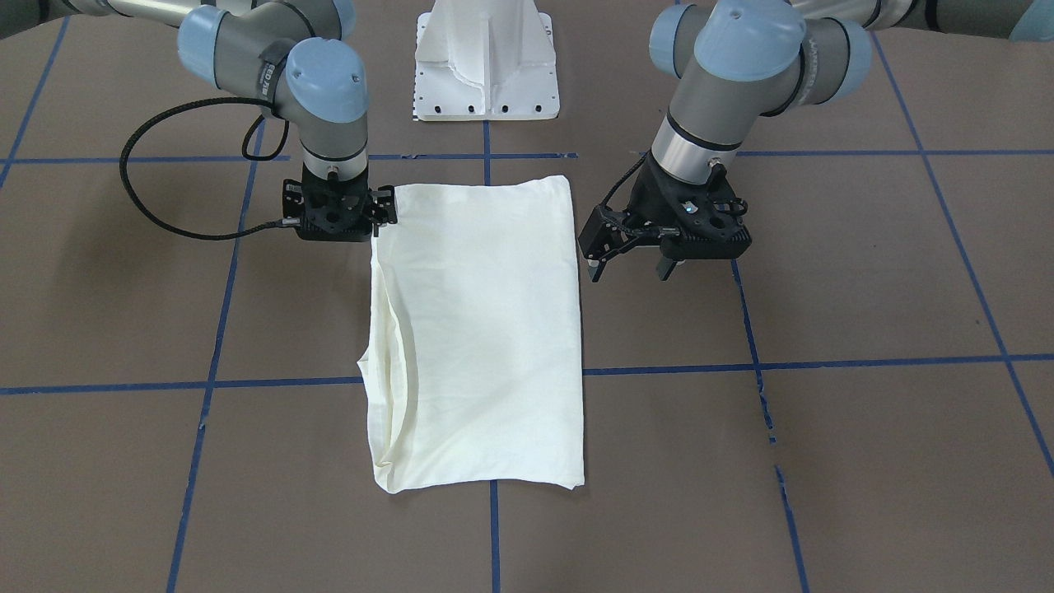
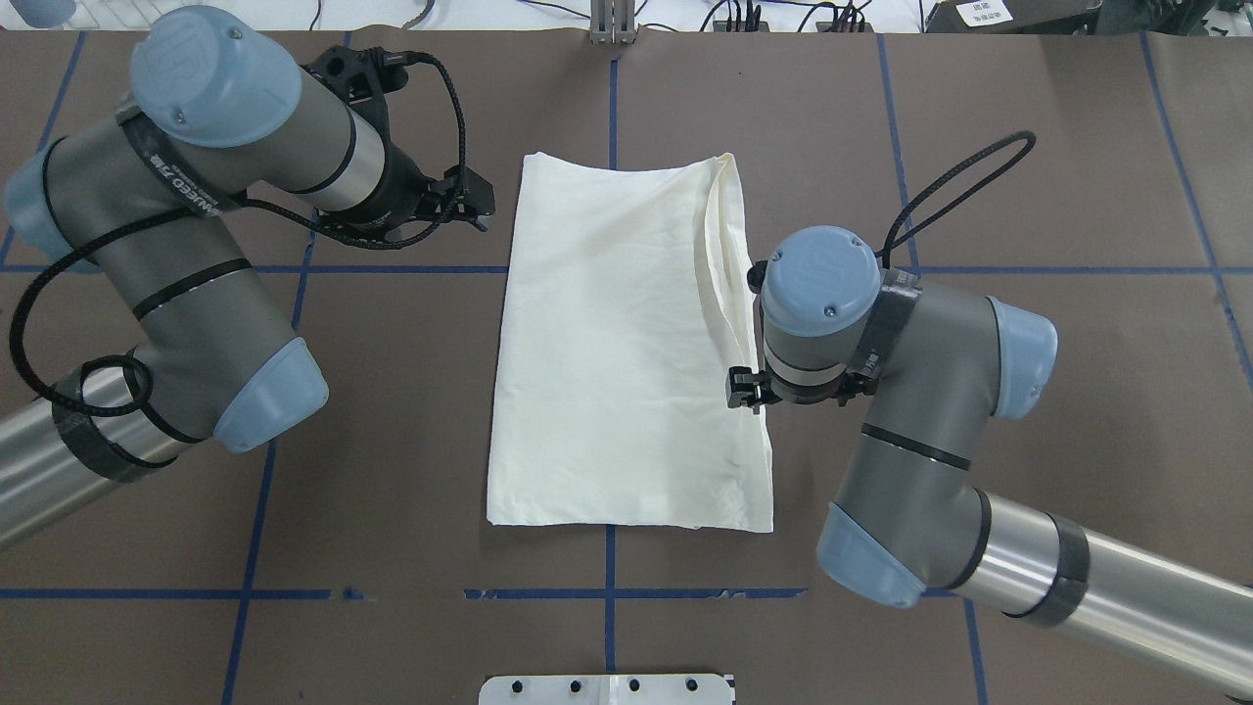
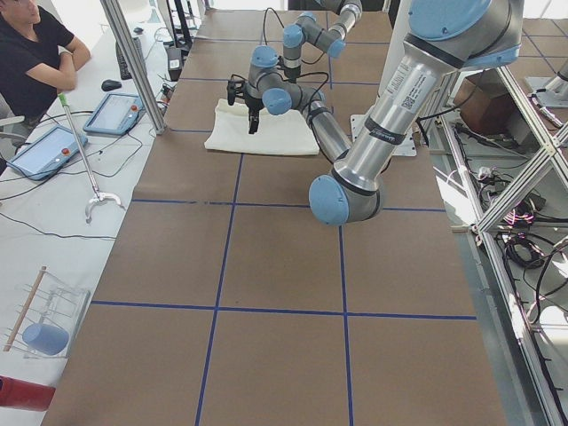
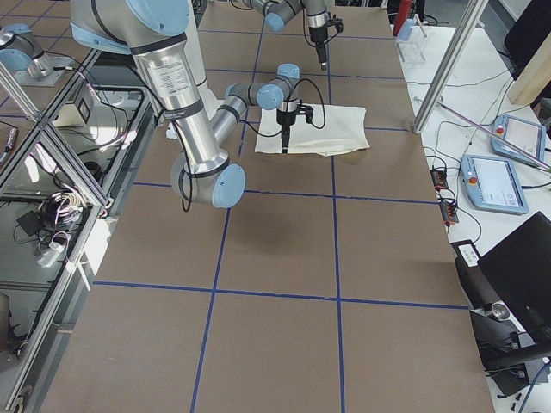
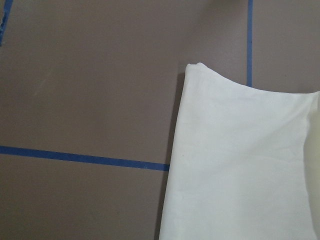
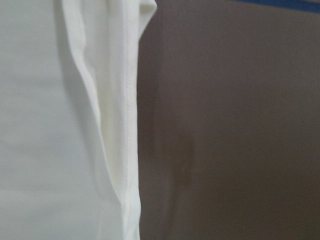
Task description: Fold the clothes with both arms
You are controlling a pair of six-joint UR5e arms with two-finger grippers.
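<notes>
The T-shirt [image 1: 486, 329] lies mid-frame on the worktop [image 1: 823, 461], already folded into a long rectangle with its plain cream side up and no print showing. I judge the next fold should bring one short end over the other.

In the front-facing view the left claw [image 1: 627, 262] hangs just beside the shirt's straight long edge, right of centre. Its jaws are spread wide and it holds nothing. The right claw [image 1: 382, 211] sits at the shirt's upper-left corner in that view, on the side where the hems lie in loose layers. Its wrist camera shows only cloth edge and bare worktop, but it is wide open and pinches no fabric.

To do this well, I would put both claws at the two corners of the same short end. Each pinch must catch every layer, above all on the ragged hem side. Then I would lift evenly, keep the edge taut between the claws, and lay it square.
</notes>
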